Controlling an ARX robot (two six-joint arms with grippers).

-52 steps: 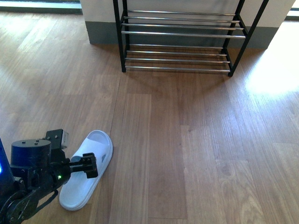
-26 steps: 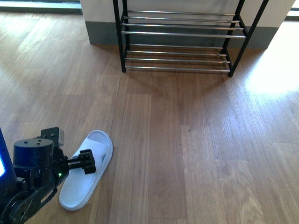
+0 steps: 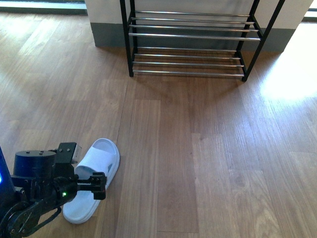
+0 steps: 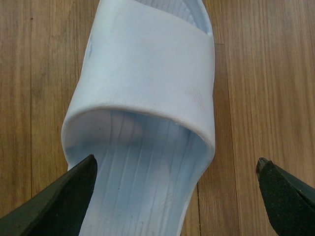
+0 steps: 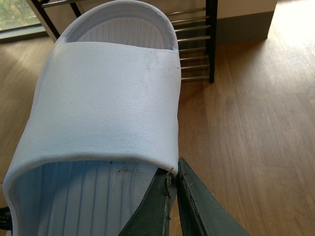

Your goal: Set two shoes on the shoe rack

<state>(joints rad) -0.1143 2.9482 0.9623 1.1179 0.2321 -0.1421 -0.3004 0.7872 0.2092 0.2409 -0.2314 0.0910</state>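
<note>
One pale blue slide [image 3: 96, 171] lies on the wooden floor at the near left, toe end toward the shoe rack [image 3: 190, 37]. My left gripper [image 3: 83, 167] hovers over it, open. In the left wrist view its fingertips [image 4: 78, 187] stand wide, one over the slide's [image 4: 142, 73] outer side behind the strap, the other over bare floor. My left gripper [image 4: 176, 161] holds nothing. A second pale blue slide [image 5: 108, 98] fills the right wrist view, where my right gripper [image 5: 173, 177] is shut on the edge of its strap. Behind it shows the rack [image 5: 197, 44]. The right arm is outside the front view.
The black-framed rack with silver rods stands against a white wall with a grey skirting [image 3: 106, 34] at the far side. Wooden floor [image 3: 208, 148] stretches between me and the rack. Bright sunlight falls on the floor at the far right [image 3: 292, 74].
My left gripper has shifted slightly right and nearer over the floor slide. The slide itself has not moved.
</note>
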